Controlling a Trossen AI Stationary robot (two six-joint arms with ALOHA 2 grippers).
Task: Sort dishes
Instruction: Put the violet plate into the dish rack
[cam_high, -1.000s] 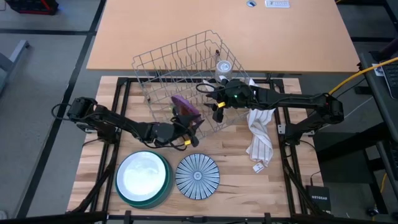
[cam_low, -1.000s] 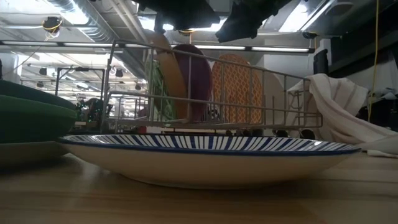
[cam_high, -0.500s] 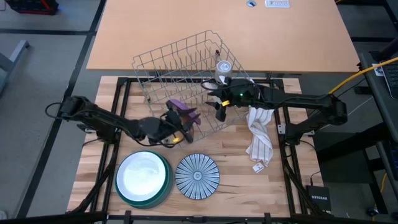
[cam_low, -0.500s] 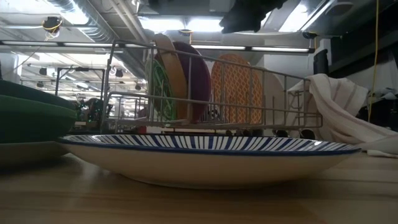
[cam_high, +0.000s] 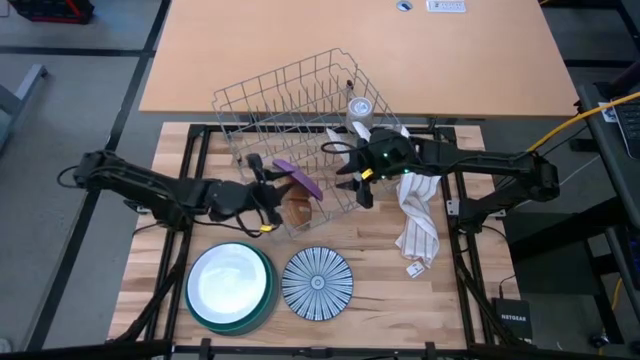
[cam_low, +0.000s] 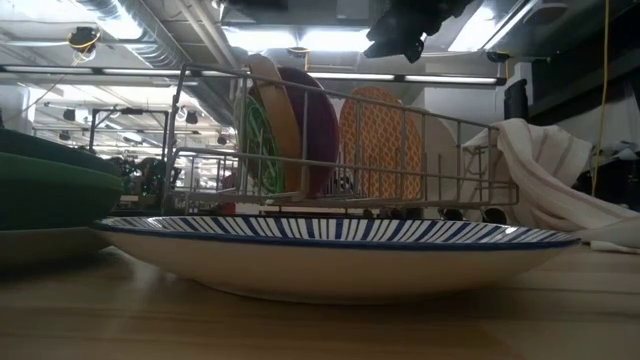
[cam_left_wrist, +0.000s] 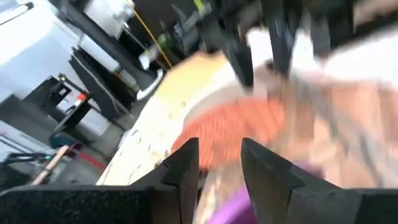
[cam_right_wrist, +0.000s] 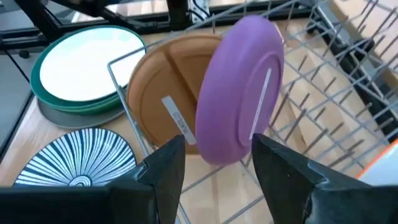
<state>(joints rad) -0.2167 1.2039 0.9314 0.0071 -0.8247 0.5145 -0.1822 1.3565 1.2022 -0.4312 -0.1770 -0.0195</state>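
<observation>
Across the scene, a light wooden tabletop (cam_high: 450, 290) on a dark frame, with grey floor around it and a plain tan table (cam_high: 350, 40) at the far side. From table height, ceiling lights, ducts and shelving in the room behind.

At near left, a stack of dishes lying flat: white plate (cam_high: 228, 280) uppermost inside a green one, a grey rim just showing beneath. Right of it, flat on the wood and apart from the stack: blue-striped plate (cam_high: 317, 283).

Farther back, at the near left corner of the wire rack (cam_high: 290, 100): left gripper (cam_high: 265, 192), pointing right, fingers partly spread with nothing between them. Just right of it, inside the rack: purple plate (cam_high: 298, 178), up on edge and leaning, underside turned rightward, rim line running from far left to near right. On its near side, also leaning: brown plate (cam_high: 296, 208). From table height, more dishes on edge in the same rack: clear green plate (cam_low: 258, 150), then orange-patterned plate (cam_low: 380, 145) to the right.

Right of the purple plate and apart from it: right gripper (cam_high: 350, 185), pointing left, fingers partly spread, holding nothing. Farther right, hanging from the rack's corner down onto the wood: white striped cloth (cam_high: 418, 225).

Hidden from table height: lower rims of the racked dishes, behind the blue-striped plate; stack cut off at the left edge. Past the left gripper's own fingers, only an orange patch and a purple edge, outlines impossible to make out.
</observation>
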